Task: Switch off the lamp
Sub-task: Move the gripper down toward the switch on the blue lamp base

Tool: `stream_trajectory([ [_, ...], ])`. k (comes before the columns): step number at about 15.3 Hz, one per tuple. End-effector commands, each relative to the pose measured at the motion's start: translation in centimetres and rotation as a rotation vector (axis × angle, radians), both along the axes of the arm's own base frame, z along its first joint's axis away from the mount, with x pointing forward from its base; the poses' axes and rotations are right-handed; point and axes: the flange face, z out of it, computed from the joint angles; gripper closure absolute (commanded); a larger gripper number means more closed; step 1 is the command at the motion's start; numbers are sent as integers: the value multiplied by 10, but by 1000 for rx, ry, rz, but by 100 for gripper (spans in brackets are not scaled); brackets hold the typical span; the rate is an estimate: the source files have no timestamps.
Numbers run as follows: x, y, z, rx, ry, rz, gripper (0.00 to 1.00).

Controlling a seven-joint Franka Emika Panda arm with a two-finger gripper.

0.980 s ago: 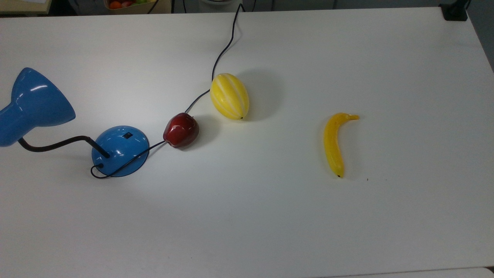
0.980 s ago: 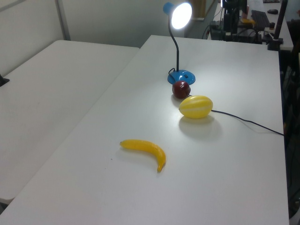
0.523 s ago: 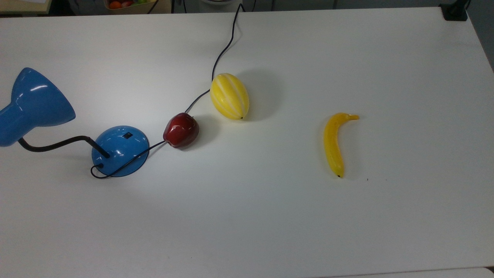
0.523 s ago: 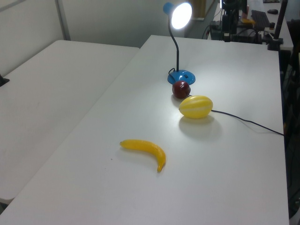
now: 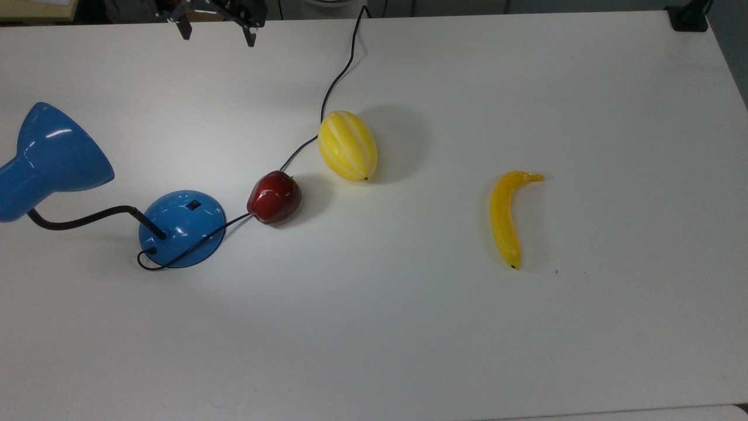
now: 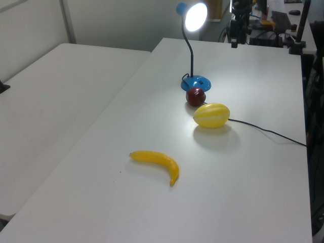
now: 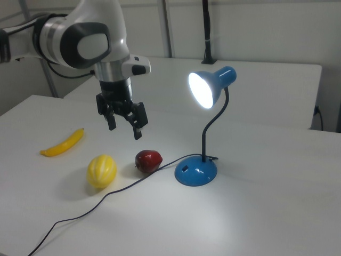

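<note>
While the lamp (image 7: pixel 204 128) on the table (image 7: pixel 256 213) shines beside the red apple (image 7: pixel 148 160), its base switch (image 7: pixel 185 168) is untouched; farther back the pincer (image 7: pixel 123 124) hangs released and empty, well apart, so pressing remains.

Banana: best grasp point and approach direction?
Probably a pinch across the middle of the banana from straight above, with the open gripper spanning its narrow width. It lies flat on the table, curved, long axis running up and down the top view, stem end at the top. Nothing lies beside it, so the fingers have room on both sides.
</note>
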Motion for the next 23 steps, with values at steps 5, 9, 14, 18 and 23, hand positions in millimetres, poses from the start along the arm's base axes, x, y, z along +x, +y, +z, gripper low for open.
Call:
stream_trajectory([
  [5, 13, -8, -3, 3, -36, -8, 75],
  [9, 19, -25, -13, 7, -53, -60, 100],
  [14, 47, -49, -44, -9, -149, -143, 100],
  [18, 67, -74, -84, -23, -204, -217, 100],
  [23, 91, -89, -137, -54, -269, -334, 100],
])
